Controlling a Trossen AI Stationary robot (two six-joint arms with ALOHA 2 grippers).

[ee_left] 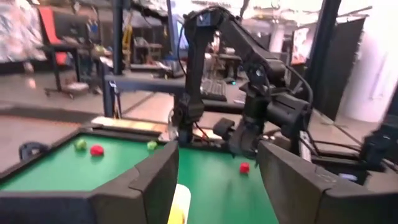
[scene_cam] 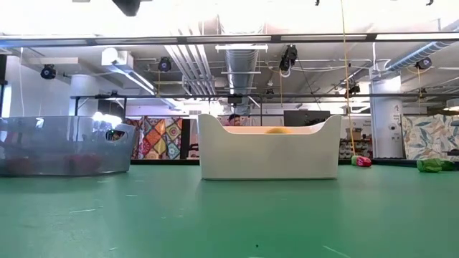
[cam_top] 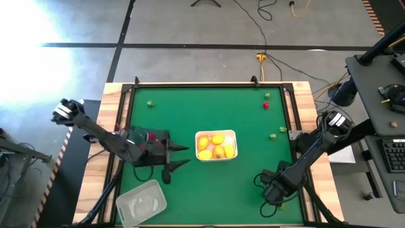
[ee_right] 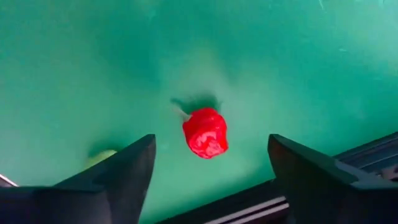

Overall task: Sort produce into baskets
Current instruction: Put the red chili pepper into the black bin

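The white basket (cam_top: 216, 145) at the table's middle holds several yellow-orange rounds (cam_top: 218, 140). The dark smoky basket (cam_top: 147, 139) stands to its left, partly under my left arm. The clear basket (cam_top: 140, 202) stands at the near left. My left gripper (cam_top: 180, 157) is open and empty, between the smoky and white baskets, pointing at the white one (ee_left: 180, 200). My right gripper (cam_top: 271, 190) is open at the near right, pointing down. A small red piece (ee_right: 205, 132) lies on the mat between its fingers, untouched.
Loose on the mat lie a red piece (cam_top: 266, 105) at the far right, green pieces (cam_top: 273, 135) near the right edge, and a green piece (cam_top: 150, 104) at the far left. Another green piece (ee_right: 102, 155) lies beside my right gripper. Black rails border the mat.
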